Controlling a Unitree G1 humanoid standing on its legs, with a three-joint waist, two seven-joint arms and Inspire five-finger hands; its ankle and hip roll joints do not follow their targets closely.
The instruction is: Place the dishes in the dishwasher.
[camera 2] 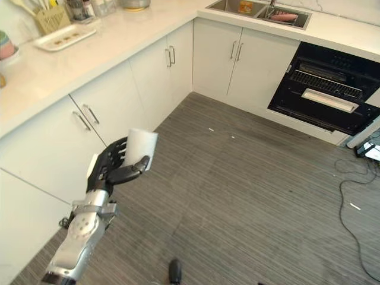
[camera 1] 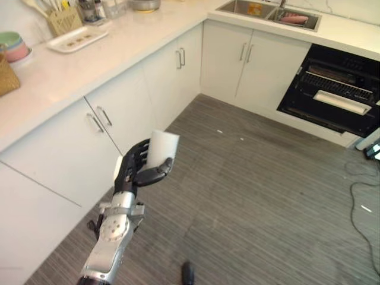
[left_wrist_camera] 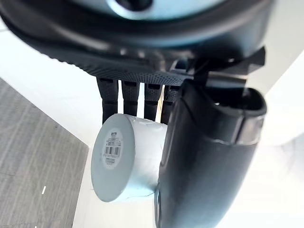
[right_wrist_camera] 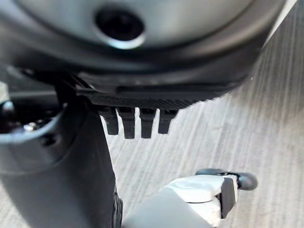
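Left hand (camera 1: pixel 141 166) clasps white cup (camera 1: pixel 162 148) upright, base downward.

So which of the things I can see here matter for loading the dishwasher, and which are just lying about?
Part of the job:
- white cup, held in the left hand, fingers curled round it
- open dishwasher, rack visible
- stacked bowls on the counter
- right hand, holding nothing

Just lying about:
- white tray
- utensil holder
- sink
- cabinets
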